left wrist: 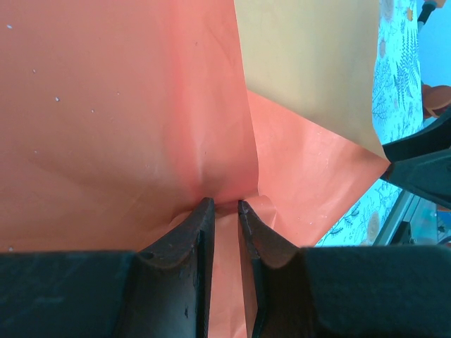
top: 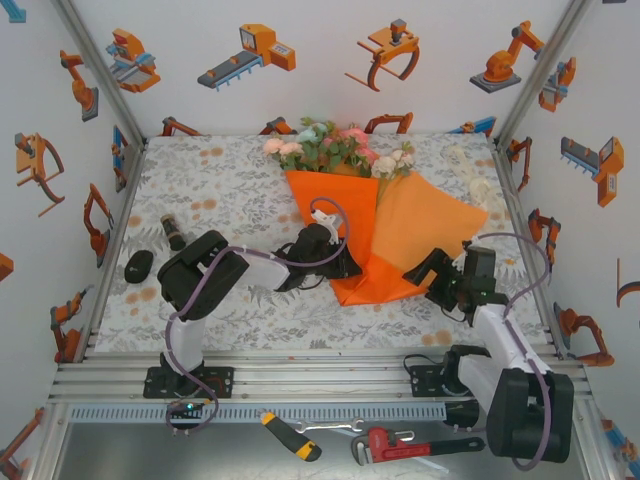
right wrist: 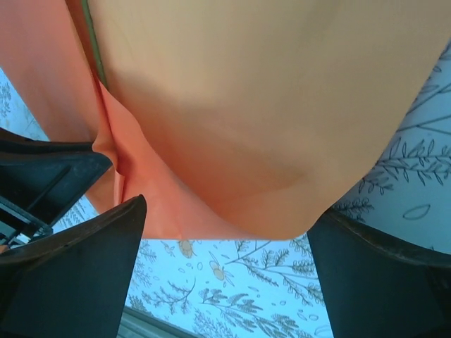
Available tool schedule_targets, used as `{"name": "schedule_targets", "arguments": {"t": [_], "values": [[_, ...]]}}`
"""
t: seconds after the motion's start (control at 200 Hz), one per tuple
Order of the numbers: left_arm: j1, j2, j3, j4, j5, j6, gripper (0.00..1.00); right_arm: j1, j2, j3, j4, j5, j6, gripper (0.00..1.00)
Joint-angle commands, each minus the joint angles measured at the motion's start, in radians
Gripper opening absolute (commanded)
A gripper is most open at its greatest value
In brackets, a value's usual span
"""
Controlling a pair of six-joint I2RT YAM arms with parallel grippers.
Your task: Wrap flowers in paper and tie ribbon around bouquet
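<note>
My left gripper (left wrist: 225, 205) pinches a crease in the thin orange paper sheet (left wrist: 106, 113). The right gripper (right wrist: 227, 215) stands spread wide (sheet edge between).

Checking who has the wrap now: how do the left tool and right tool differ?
The left tool is nearly closed, pinching a fold of the paper; the right tool gapes wide, gripping nothing. The left tool works from the paper's left, the right tool from its right. Both face its lower end.
</note>
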Motion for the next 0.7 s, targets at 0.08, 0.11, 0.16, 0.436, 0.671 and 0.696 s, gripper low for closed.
{"name": "schedule_targets", "arguments": {"t": [0.08,0.11,0.16,0.436,0.671,0.696], "values": [[0.001,0.014,-0.007,-0.011,-0.003,-0.009,0.25,0.015,0.019,-0.035,0.163,-0.076,-0.009,0.5],[0.001,0.012,-0.009,-0.012,-0.008,-0.009,0.25,0.02,0.006,-0.03,0.157,-0.085,-0.02,0.44],[0.001,0.011,-0.011,-0.012,-0.01,-0.01,0.25,0.031,-0.025,-0.021,0.128,-0.08,-0.036,0.35],[0.001,0.018,-0.003,-0.016,-0.003,-0.011,0.25,0.229,-0.078,0.075,0.039,-0.025,-0.147,0.0],[0.001,0.018,-0.02,0.002,-0.018,-0.019,0.25,0.435,0.018,0.167,0.147,-0.04,-0.209,0.0],[0.0,0.017,-0.018,0.0,-0.019,-0.017,0.25,0.446,0.036,0.172,0.163,-0.042,-0.207,0.0]]}}
